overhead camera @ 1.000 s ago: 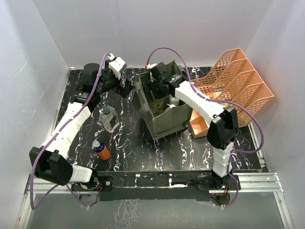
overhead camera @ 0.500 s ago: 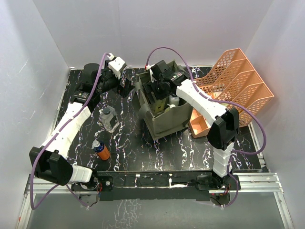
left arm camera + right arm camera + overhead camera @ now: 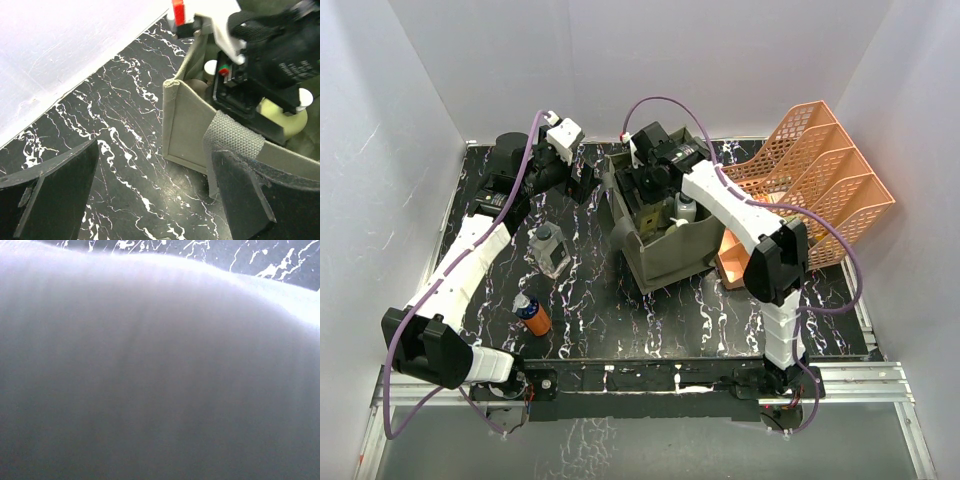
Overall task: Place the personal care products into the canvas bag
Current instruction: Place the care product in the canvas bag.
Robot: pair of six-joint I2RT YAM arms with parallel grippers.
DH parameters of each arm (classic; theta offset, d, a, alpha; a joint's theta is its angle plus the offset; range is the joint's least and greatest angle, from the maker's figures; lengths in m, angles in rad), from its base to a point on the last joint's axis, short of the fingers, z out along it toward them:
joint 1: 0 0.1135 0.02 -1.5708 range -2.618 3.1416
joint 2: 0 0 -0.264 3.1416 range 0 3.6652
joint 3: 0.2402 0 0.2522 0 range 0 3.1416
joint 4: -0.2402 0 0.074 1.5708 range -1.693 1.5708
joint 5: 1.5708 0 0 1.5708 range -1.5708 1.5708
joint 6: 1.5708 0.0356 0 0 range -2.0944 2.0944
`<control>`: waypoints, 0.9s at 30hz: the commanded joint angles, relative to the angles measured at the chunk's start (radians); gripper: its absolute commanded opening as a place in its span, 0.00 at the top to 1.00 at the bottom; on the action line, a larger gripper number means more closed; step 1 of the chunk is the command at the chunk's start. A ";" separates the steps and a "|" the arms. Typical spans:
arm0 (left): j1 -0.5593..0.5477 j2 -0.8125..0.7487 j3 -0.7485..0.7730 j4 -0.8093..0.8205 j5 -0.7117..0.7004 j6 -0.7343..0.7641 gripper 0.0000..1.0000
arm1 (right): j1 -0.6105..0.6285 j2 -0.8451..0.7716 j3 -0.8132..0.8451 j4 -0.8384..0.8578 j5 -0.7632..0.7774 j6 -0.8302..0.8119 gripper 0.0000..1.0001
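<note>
The left hand (image 3: 155, 150) hovers with fingers spread at the rear corner of the canvas bag (image 3: 187, 125), one finger just beside the strap (image 3: 232, 135), probably to steady the soft rim while the right hand (image 3: 648, 195) reaches down inside near a pale yellow bottle (image 3: 282, 112). A clear bottle (image 3: 548, 250) and an orange bottle (image 3: 532, 315) sit on the counter (image 3: 620, 300) well apart from the bag, not yet packed. A pale blur fills the right wrist view, so I cannot tell whether that hand is spread or pinching anything, and the arm hides most of the bag's contents.
</note>
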 commanded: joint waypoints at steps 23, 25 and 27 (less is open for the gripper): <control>-0.001 -0.013 -0.014 0.032 -0.002 -0.006 0.08 | -0.033 -0.113 0.042 0.022 -0.100 -0.037 0.92; 0.000 -0.008 -0.013 0.036 0.003 -0.006 0.08 | -0.029 -0.129 0.030 0.012 -0.106 -0.047 0.92; -0.002 -0.003 -0.009 0.037 0.005 -0.007 0.08 | -0.028 -0.138 0.021 0.007 -0.106 -0.050 0.92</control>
